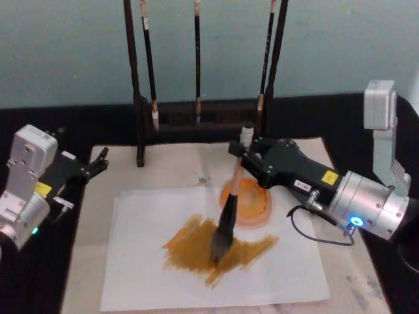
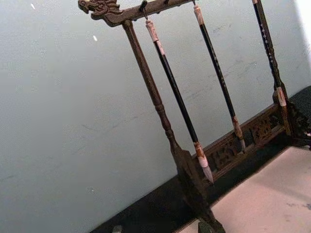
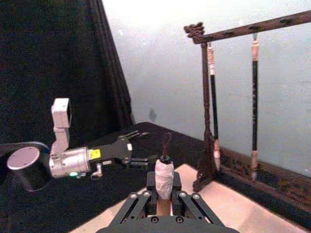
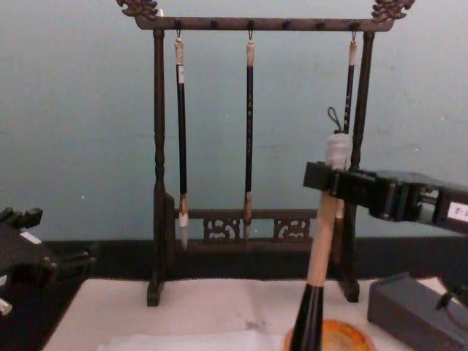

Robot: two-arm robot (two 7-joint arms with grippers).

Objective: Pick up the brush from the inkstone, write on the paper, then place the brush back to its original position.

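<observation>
Hanging thin brushes [image 4: 248, 131] three; brush [image 1: 227, 212] one.

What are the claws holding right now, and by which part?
The right claw grips the brush high on its pale handle, just below the whitish end. The left claw, parked at left, is open and empty.

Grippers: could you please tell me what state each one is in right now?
Left gripper: open, empty, parked by the mat's left edge.
Right gripper: closed on the brush, bristles down on the paper.
</observation>
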